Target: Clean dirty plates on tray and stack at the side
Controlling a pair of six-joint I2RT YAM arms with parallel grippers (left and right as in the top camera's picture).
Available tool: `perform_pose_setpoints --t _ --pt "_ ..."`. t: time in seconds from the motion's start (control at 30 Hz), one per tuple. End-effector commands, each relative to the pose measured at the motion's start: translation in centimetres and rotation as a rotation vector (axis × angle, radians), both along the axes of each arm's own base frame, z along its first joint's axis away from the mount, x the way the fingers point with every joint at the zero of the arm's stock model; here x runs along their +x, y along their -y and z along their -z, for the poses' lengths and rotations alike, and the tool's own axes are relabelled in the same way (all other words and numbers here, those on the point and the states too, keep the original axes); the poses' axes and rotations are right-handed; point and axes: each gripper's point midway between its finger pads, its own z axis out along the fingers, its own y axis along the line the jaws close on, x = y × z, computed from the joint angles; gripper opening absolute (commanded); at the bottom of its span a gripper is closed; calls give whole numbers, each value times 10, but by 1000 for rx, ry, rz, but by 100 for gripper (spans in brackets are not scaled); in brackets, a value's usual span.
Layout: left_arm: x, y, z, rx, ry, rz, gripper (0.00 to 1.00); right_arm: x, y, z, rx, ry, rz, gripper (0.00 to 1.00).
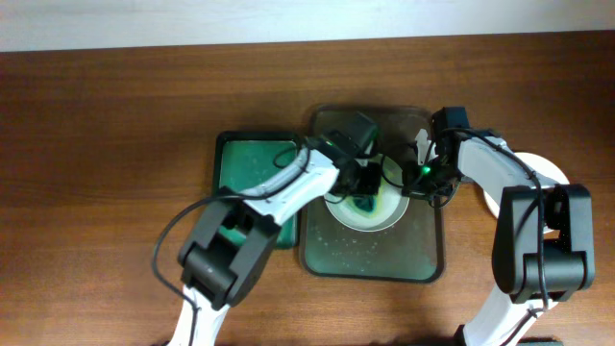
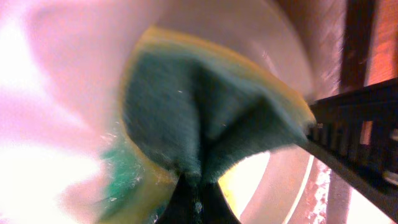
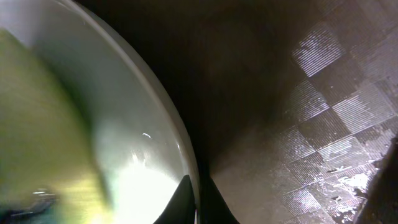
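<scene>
Two pincers at one smeared plate [image 1: 377, 220]: left pincer [image 1: 364, 189] tight around a sponge [image 2: 199, 112], right pincer [image 3: 198, 200] tight on its rim [image 3: 179, 132].

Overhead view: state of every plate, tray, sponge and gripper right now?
plate on tray: dirty, teal smear at centre, sponge on it.
sponge: clamped, pressed onto the plate.
left gripper: shut on sponge.
right gripper: shut on that plate's right rim.
tray: flat on table, wet specks, one plate on it.
side plate: on table right of tray, partly hidden by right arm; cleanliness unclear.
green tray: flat, left of tray, teal-stained.
</scene>
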Motion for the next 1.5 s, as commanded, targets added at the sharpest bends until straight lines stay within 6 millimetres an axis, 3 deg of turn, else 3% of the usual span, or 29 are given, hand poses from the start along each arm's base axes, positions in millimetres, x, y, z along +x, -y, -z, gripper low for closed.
perform_pose_setpoints --t 0.0,0.07,0.13,0.3,0.43,0.5,0.53,0.57,0.63,0.73,0.8,0.83,0.9,1.07,1.17,1.27,1.33,1.4,1.47 --pt "-12 -2 42 58 -92 -27 0 -7 2 10 -17 -44 8 4" --pt "-3 -56 58 332 -51 -218 0 -9 2 10 -17 -51 8 4" --pt "6 -69 45 412 -3 -242 0 -9 2 10 -17 -52 8 4" --pt "29 -123 25 665 132 -296 0 -13 2 10 -17 -67 8 4" --pt "35 -136 21 680 111 -300 0 -15 3 10 -17 -75 7 4" --pt "23 -114 16 546 -16 -232 0 -15 3 10 -17 -76 7 4" --pt "19 -93 3 423 -82 -165 0 -15 3 10 -17 -78 7 4" --pt "21 -86 -11 378 -104 -158 0 -16 3 10 -17 -79 7 4" --pt "25 -83 -39 361 -92 -129 0 -18 3 10 -18 -89 7 4" --pt "27 -84 -104 332 -19 -68 0 -19 3 10 -18 -93 7 4" --pt "29 -100 -129 360 30 -96 0 -19 3 10 -18 -92 3 4" --pt "31 -125 -147 415 69 -137 0 -19 3 10 -18 -91 3 4" --pt "34 -167 -161 522 93 -197 0 -14 2 10 -17 -70 3 4" --pt "22 -235 -159 702 -12 -261 0 -7 -4 4 24 -34 2 4" --pt "19 -239 -125 734 -56 -248 0 -9 -2 -22 7 8 -5 4" --pt "6 -240 -56 743 -122 -226 0 -18 17 -63 -156 80 18 4" --pt "3 -241 -28 739 -124 -227 0 -26 32 -90 -299 130 69 4" --pt "7 -241 -22 731 -107 -236 1 -29 36 -110 -395 192 97 4" --pt "9 -245 -22 726 -107 -250 8 -32 39 -128 -519 254 120 4"
